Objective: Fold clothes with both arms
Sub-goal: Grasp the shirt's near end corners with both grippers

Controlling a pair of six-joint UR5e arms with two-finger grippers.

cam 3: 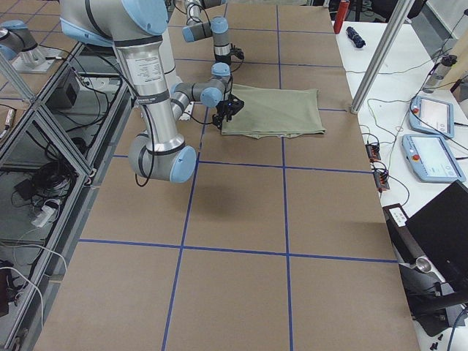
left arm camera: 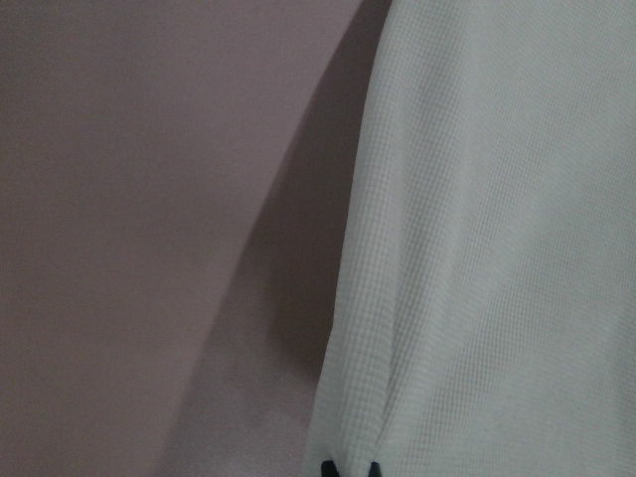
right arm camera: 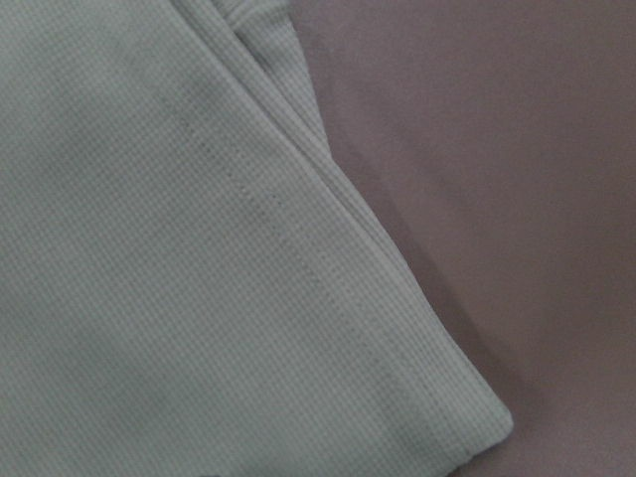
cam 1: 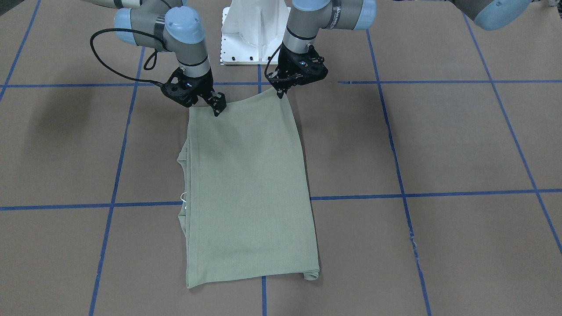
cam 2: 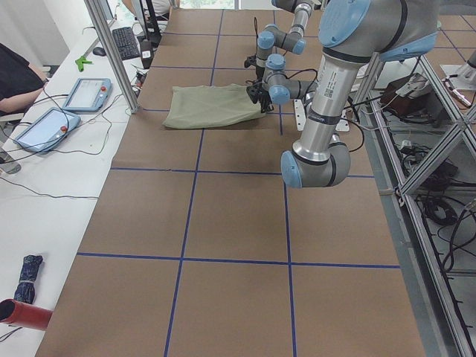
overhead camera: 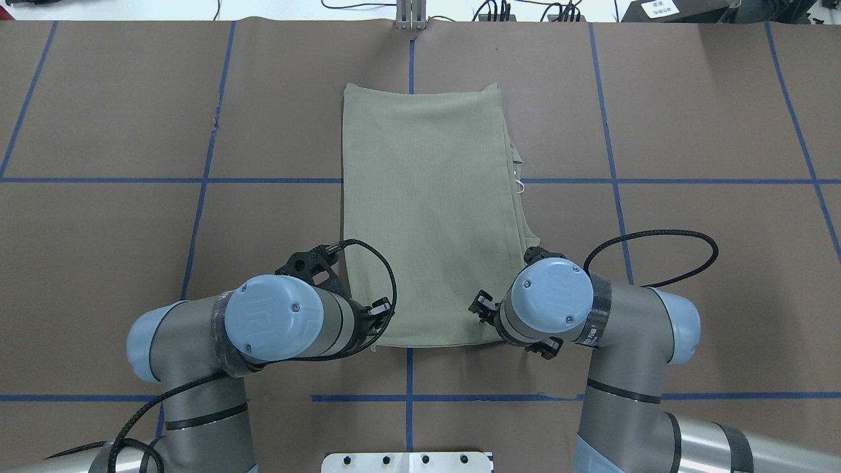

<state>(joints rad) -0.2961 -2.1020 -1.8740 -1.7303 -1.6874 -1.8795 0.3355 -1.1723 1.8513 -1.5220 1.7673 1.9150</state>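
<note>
Knitwear sets the terms: the sage-green ribbed knit shirt [cam 1: 250,188] lies folded into a long rectangle on the brown worktop with blue tape lines [cam 1: 439,145], its short edge nearest the robot's white base. It looks light, soft and limp, so it will likely sag between two holds and drag or bunch if only one corner is raised. The layered side, where a small white hang-tag loop [cam 1: 183,197] pokes out, may slip apart.

The black left gripper [cam 1: 280,91] is at one near corner. In the left wrist view its dark fingertips [left arm camera: 328,467] sit close together on the fabric's edge, and the cloth rises off the surface, so the jaws appear pinched on the shirt. The black right gripper [cam 1: 217,107] meets the other near corner. Its jaws are still wide open.

Both near corners, taken through all layers, seem the best hold for folding toward the far hem.
</note>
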